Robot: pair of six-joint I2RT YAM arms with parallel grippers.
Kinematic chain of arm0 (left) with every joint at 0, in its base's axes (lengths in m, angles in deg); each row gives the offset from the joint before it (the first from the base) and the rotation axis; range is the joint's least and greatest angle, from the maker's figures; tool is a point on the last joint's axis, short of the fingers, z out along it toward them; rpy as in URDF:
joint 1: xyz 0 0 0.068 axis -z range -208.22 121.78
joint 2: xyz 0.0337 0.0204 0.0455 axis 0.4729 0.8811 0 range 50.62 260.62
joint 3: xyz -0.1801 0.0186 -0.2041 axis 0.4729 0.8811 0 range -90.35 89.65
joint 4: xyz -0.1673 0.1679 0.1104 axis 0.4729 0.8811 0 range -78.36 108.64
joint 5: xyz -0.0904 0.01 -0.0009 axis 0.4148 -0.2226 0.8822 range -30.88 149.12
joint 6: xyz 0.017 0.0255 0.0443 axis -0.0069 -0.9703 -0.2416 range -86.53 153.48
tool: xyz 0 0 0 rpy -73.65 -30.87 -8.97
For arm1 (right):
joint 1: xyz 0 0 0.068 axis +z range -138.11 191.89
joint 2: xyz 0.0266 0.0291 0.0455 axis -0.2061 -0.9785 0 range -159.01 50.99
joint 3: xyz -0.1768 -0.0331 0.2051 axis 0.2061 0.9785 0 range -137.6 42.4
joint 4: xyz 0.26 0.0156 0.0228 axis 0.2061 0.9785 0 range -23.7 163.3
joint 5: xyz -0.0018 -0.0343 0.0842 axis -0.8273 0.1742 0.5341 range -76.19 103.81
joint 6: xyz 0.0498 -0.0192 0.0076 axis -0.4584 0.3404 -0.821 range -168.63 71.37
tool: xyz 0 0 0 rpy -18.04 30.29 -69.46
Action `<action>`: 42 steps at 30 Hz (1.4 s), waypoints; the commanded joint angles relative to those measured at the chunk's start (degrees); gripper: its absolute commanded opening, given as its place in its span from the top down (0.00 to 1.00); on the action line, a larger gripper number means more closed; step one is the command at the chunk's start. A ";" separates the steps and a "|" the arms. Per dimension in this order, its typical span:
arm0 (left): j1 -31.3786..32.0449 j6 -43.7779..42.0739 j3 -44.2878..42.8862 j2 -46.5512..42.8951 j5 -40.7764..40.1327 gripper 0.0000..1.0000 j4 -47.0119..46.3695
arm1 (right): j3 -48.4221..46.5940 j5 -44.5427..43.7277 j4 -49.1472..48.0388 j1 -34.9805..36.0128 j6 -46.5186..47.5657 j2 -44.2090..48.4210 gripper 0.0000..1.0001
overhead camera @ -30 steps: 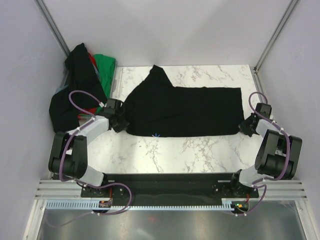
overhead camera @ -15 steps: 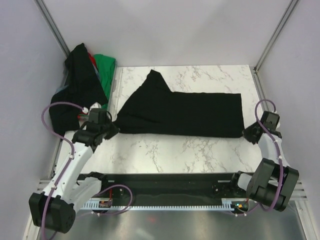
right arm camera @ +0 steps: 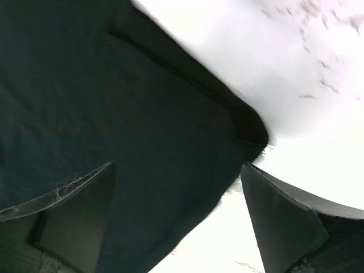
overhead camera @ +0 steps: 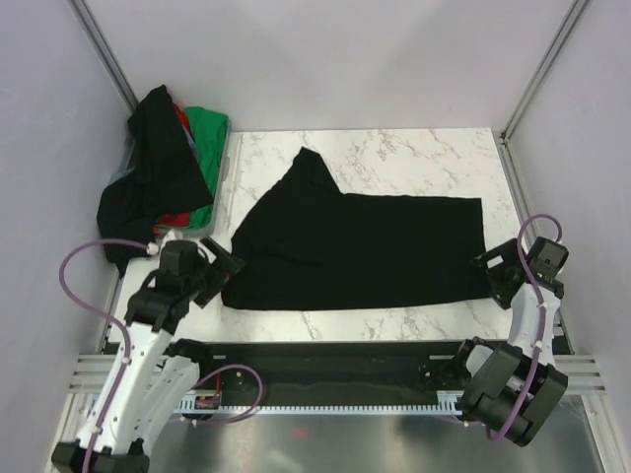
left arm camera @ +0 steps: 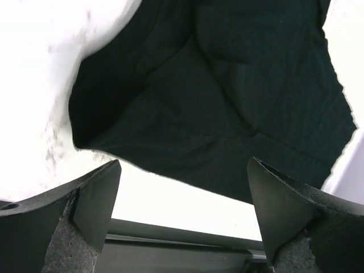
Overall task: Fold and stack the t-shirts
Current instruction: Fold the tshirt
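A black t-shirt (overhead camera: 365,246) lies spread flat across the marble table, one sleeve pointing to the back left. My left gripper (overhead camera: 223,266) stands open just off its near left corner, with nothing between the fingers; the left wrist view shows the shirt's (left arm camera: 216,96) hem beyond the open left gripper (left arm camera: 183,168). At the shirt's near right corner my right gripper (overhead camera: 492,268) is open too. In the right wrist view the shirt's (right arm camera: 114,102) corner lies loose under the open right gripper (right arm camera: 177,170).
A heap of t-shirts (overhead camera: 158,168), black with green (overhead camera: 205,138) and red showing, sits at the back left over the table's edge. Grey walls close in both sides. The black base rail (overhead camera: 325,360) runs along the near edge of the marble table (overhead camera: 414,158).
Both grippers have pulled the black shirt toward the near edge, then opened and let go of its corners. The shirt now lies flatter and closer to me.
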 commanded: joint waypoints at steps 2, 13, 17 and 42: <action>-0.34 -13.21 -12.62 16.96 -2.31 0.01 -9.45 | -4.18 1.05 1.03 2.00 1.06 5.06 0.02; -0.08 -27.20 -60.32 74.87 0.15 0.03 -20.98 | -1.73 -11.51 -12.39 32.29 -2.55 3.58 0.02; 1.06 -29.31 -81.68 94.30 3.39 0.03 -20.81 | 1.27 -15.82 -21.70 41.45 -2.20 3.22 0.02; 1.59 -27.56 -102.74 122.03 20.89 0.96 -27.40 | -4.14 -32.09 -25.78 47.90 1.32 -3.15 0.02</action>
